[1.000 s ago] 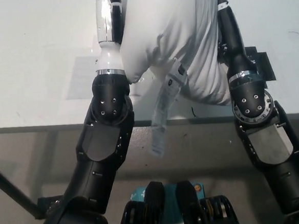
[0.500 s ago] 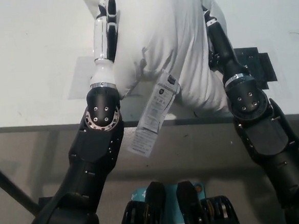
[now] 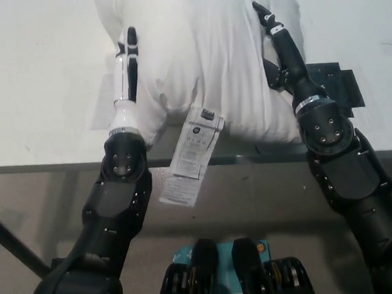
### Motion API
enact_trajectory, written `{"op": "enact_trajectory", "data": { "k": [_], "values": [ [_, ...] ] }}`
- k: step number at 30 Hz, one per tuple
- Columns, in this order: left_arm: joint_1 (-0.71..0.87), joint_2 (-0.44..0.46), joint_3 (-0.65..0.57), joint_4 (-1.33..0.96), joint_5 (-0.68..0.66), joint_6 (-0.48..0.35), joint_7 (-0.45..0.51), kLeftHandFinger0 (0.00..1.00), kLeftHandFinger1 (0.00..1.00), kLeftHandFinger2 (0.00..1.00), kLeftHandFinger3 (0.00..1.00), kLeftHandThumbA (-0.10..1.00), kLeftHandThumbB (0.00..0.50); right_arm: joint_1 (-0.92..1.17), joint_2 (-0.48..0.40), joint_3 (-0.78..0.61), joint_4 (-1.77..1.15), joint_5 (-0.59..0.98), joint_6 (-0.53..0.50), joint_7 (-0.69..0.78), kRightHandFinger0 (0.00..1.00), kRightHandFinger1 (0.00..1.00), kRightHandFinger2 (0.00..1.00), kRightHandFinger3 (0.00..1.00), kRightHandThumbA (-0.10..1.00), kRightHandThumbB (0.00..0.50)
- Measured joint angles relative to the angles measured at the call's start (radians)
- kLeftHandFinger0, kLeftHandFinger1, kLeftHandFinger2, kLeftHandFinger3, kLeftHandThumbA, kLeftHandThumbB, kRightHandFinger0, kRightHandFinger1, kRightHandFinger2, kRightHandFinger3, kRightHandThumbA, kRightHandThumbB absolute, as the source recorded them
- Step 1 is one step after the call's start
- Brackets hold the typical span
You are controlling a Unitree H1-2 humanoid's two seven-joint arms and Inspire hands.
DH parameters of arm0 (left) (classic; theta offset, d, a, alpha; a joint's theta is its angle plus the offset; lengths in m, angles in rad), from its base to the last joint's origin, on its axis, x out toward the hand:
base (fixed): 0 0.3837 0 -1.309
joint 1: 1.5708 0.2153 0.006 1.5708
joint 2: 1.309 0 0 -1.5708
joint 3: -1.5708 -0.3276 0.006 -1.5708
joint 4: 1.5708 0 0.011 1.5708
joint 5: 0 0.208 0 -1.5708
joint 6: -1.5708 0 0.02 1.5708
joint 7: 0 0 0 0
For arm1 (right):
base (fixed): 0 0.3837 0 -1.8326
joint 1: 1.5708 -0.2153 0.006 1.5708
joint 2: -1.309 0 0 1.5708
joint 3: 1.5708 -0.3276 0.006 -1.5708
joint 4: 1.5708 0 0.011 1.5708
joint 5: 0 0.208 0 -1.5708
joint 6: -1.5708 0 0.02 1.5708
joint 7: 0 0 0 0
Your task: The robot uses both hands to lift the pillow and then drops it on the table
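Pressing in from both sides, the hands flank the pillow at the desk's near edge!

The white pillow (image 3: 210, 58) lies on the desk (image 3: 37, 84), its front just short of the near edge, with a paper label (image 3: 191, 154) dangling below. At the pillow's left side, the left hand (image 3: 127, 61) lies flat against the fabric, fingers (image 3: 131, 40) stretched straight, gripping nothing. At the pillow's right side, the right hand (image 3: 275, 34) presses in, with its fingers open. The pillow looks to be resting on the desk, so either the lift is not yet made or the drop is done; only pulling away might remain.
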Motion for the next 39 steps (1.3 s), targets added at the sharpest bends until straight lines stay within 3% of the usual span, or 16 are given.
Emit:
{"op": "enact_trajectory", "data": {
  "k": [4,7,10,16,18,23,26,28,29,34,35,39],
  "values": [
    [0.005,0.003,0.008,0.051,-0.01,-0.001,-0.004,1.0,1.0,1.0,1.0,1.0,0.0,0.0,0.004,-0.004,-0.001,0.015,0.0,0.006,1.0,1.0,1.0,1.0,1.0,0.153],
    [0.01,0.008,0.009,0.06,-0.017,-0.004,-0.011,1.0,1.0,1.0,1.0,1.0,0.001,0.0,0.005,-0.004,-0.007,0.022,0.0,0.009,1.0,1.0,1.0,1.0,1.0,0.132],
    [0.017,0.017,0.008,0.058,-0.02,-0.004,-0.021,1.0,1.0,1.0,1.0,1.0,0.0,0.0,0.003,-0.006,-0.011,0.031,0.0,0.014,1.0,1.0,1.0,1.0,1.0,0.163],
    [0.043,0.035,0.006,0.049,-0.02,-0.005,-0.038,1.0,1.0,1.0,1.0,1.0,0.005,0.001,-0.004,-0.014,-0.009,0.046,-0.002,0.032,1.0,1.0,1.0,1.0,1.0,0.148],
    [0.054,0.044,0.006,0.034,-0.02,-0.005,-0.047,1.0,1.0,1.0,1.0,1.0,0.03,0.001,-0.008,-0.018,0.007,0.05,-0.01,0.034,1.0,1.0,1.0,1.0,1.0,0.132],
    [0.101,0.074,0.004,-0.037,-0.018,-0.004,-0.067,1.0,1.0,1.0,1.0,1.0,0.01,0.011,-0.038,-0.024,0.016,0.053,-0.025,0.043,1.0,1.0,1.0,1.0,1.0,0.061],
    [0.14,0.096,0.003,-0.103,-0.015,-0.003,-0.079,1.0,1.0,1.0,1.0,1.0,0.01,0.031,-0.064,-0.028,-0.002,0.054,-0.024,0.048,1.0,1.0,1.0,1.0,1.0,0.054],
    [0.153,0.104,0.003,-0.122,-0.013,-0.002,-0.084,1.0,1.0,1.0,1.0,1.0,0.005,0.044,-0.077,-0.03,-0.009,0.054,-0.023,0.05,1.0,1.0,1.0,1.0,1.0,0.151],
    [0.166,0.109,0.004,-0.155,-0.011,-0.001,-0.086,1.0,1.0,1.0,1.0,1.0,0.002,0.055,-0.085,-0.033,-0.027,0.054,-0.022,0.051,1.0,1.0,1.0,1.0,1.0,0.169],
    [0.232,0.142,0.013,-0.312,-0.003,-0.003,-0.093,1.0,1.0,1.0,1.0,1.0,0.007,0.113,-0.134,-0.055,-0.139,0.055,-0.012,0.06,1.0,1.0,1.0,1.0,1.0,0.159],
    [0.24,0.147,0.016,-0.325,-0.002,-0.003,-0.095,1.0,1.0,1.0,1.0,1.0,0.046,0.117,-0.141,-0.059,-0.147,0.055,-0.01,0.061,1.0,1.0,1.0,1.0,1.0,0.138],
    [0.293,0.154,0.033,-0.442,-0.001,-0.002,-0.1,1.0,1.0,1.0,1.0,1.0,0.024,0.158,-0.167,-0.064,-0.269,0.048,0.008,0.065,1.0,1.0,1.0,1.0,1.0,0.148]
  ]
}}
